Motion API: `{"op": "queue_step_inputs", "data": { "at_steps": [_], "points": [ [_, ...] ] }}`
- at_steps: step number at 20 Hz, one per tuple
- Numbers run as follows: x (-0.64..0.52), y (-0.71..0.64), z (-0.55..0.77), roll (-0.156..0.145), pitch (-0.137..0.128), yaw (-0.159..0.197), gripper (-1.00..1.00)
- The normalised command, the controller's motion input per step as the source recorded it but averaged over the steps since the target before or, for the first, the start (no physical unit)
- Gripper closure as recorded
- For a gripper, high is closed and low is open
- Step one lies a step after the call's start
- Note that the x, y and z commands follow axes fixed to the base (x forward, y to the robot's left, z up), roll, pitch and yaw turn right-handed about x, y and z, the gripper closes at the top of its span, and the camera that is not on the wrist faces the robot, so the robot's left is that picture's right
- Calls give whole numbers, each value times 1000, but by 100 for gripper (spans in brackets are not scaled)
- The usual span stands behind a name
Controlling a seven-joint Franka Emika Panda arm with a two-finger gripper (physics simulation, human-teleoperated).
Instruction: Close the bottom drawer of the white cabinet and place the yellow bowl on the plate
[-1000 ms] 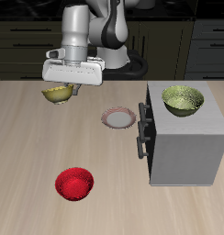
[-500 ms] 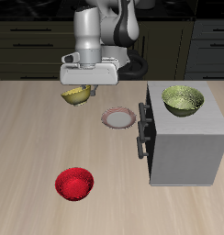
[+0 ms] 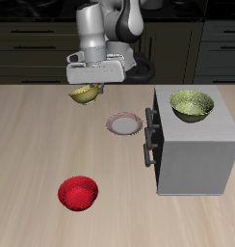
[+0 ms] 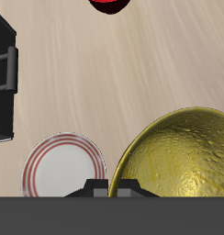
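My gripper [image 3: 91, 90] is shut on the rim of the yellow bowl [image 3: 84, 95] and holds it in the air above the table. In the wrist view the yellow bowl [image 4: 178, 158] fills much of the frame, close to the fingers [image 4: 109, 190]. The plate [image 3: 123, 123] lies on the table between the bowl and the white cabinet [image 3: 196, 150], a little nearer the front edge than the bowl. The plate [image 4: 63, 168] also shows beside the bowl in the wrist view. The bottom drawer [image 3: 153, 154] sits flush with the cabinet front, its dark handle sticking out.
A paler greenish-yellow bowl [image 3: 192, 104] rests on the cabinet top. A red bowl [image 3: 78, 192] stands near the table's front edge, and the red bowl [image 4: 112, 5] is partly in the wrist view. The cabinet's dark front [image 4: 4, 73] is there too.
The gripper has carried the yellow bowl sideways toward the plate and the cabinet. The plate, red bowl and cabinet have not moved.
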Motion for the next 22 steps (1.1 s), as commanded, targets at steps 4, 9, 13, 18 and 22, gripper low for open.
{"op": "queue_step_inputs", "data": {
  "at_steps": [4, 9, 13, 18, 22],
  "points": [
    [-236, 33, -102, 43, 39, -37, 100],
    [-208, 94, -56, 80, 20, -36, 100],
    [-61, 155, 29, 41, -13, -11, 100],
    [-81, 160, -12, 54, 6, -20, 100],
    [59, 96, 15, 41, 1, 1, 100]
  ]
}}
